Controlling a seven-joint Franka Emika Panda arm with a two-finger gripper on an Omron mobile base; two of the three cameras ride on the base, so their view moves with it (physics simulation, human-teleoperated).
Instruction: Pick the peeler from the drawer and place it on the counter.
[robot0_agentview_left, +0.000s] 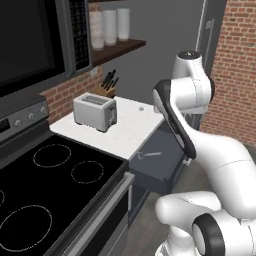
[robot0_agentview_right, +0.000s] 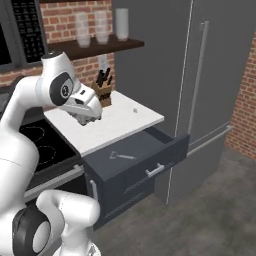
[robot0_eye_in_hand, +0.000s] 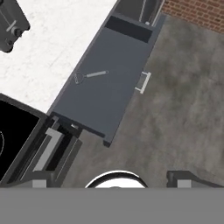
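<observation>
**Q:** Item one, your fingers?

**A:** Fingers (robot0_eye_in_hand: 181, 178): two dark tips at six o'clock in the hand view, set wide apart, released, nothing between them. My gripper (robot0_eye_in_hand: 111, 181) hangs high above the open drawer (robot0_eye_in_hand: 118, 96), looking straight down.

**Q:** Item two, the thing you are after?

**A:** Peeler (robot0_eye_in_hand: 89, 75): one, silver-grey, lying flat on the drawer floor, close to the wall that runs under the counter (robot0_eye_in_hand: 57, 52). From the middle of the hand view it sits toward eleven o'clock. In the right base view the peeler (robot0_agentview_right: 121, 156) rests alone in the pulled-out drawer (robot0_agentview_right: 150, 152).

**Q:** Its lie?

**A:** Long axis runs roughly from eight to two o'clock in the hand view. Loop head at the eight o'clock end, toward the stovetop (robot0_eye_in_hand: 11, 135); slim handle pointing toward two o'clock, toward the drawer's far end.

**Q:** Item three, how to do this step well?

**A:** My judgement: shift over the handle's middle first, then descend. Turn the wrist so my fingers close across the handle, not along it. Stay clear of the near wall; the peeler lies close to it, so one finger has little room. Go low, since the piece is thin and flat.

**Q:** Item four, the surroundings?

**A:** Toaster (robot0_agentview_left: 95, 111) and knife block (robot0_agentview_left: 106, 86) stand on the counter (robot0_agentview_left: 132, 127), leaving bare slab near the edge for the set-down.
</observation>
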